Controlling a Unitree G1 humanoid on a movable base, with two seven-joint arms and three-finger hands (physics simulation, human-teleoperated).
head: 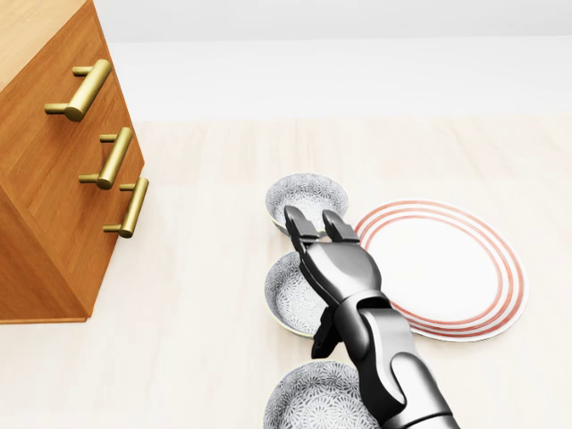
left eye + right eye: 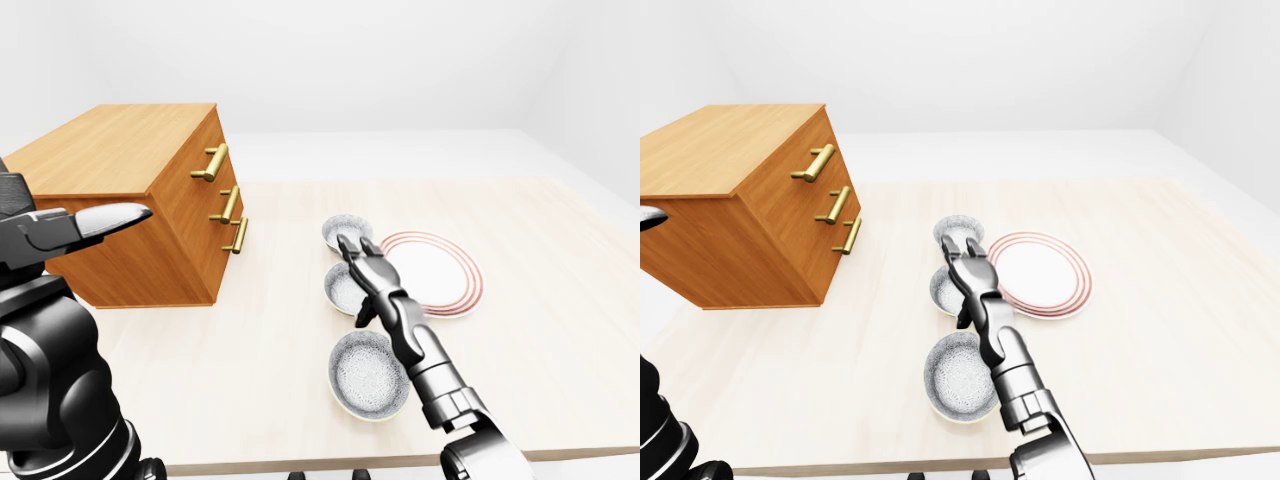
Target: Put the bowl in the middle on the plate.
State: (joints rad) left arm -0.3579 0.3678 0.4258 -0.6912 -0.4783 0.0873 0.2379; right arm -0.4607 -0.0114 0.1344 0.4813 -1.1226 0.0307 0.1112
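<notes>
Three patterned grey bowls lie in a column in the head view. The middle bowl is partly covered by my right hand. That hand is open, its two fingers stretched toward the upper bowl and its thumb hanging by the middle bowl's lower right rim. Whether it touches the bowl I cannot tell. The white plate with red rings lies just right of the bowls, bare. The lowest bowl sits beside my forearm. My left hand is raised close to the left-eye camera, holding nothing that shows.
A wooden chest of drawers with brass handles stands at the left on the pale wooden table. The table's lower edge runs along the bottom of the left-eye view.
</notes>
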